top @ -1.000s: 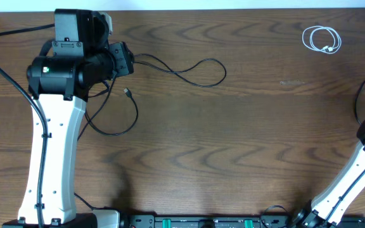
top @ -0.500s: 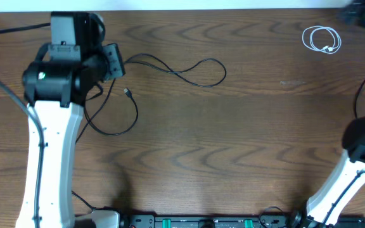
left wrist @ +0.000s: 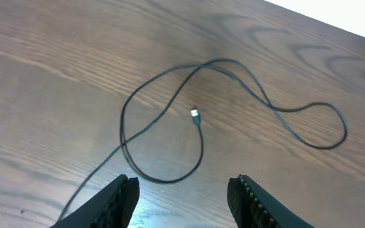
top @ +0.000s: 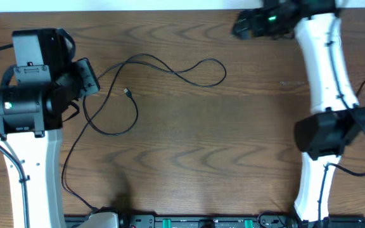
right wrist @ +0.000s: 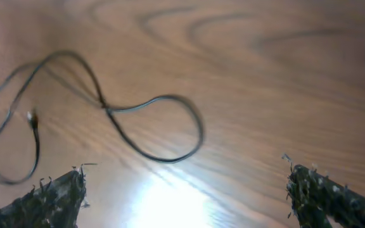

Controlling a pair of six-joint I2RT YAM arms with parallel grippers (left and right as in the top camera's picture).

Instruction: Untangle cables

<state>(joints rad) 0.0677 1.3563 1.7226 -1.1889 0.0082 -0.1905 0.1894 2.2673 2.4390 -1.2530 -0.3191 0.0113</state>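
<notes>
While two hands (left wrist: 182, 187) (right wrist: 185, 174) gape, one black cable (top: 224, 71) lies looped.

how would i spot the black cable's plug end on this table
On the wooden table, look at the left half beside the left gripper, where a thin black cable lies in loose loops. Its plug end finishes the lower curl: a small pale-tipped stub, unlike the smooth cord around it.

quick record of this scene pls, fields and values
surface: brown wooden table
cable: thin black cord, loose loops crossing themselves, flat on the wood
plug: small plug end, free inside a loop
white cord: not in view
left gripper: open, empty, above the loops
right gripper: open wide, empty
</notes>
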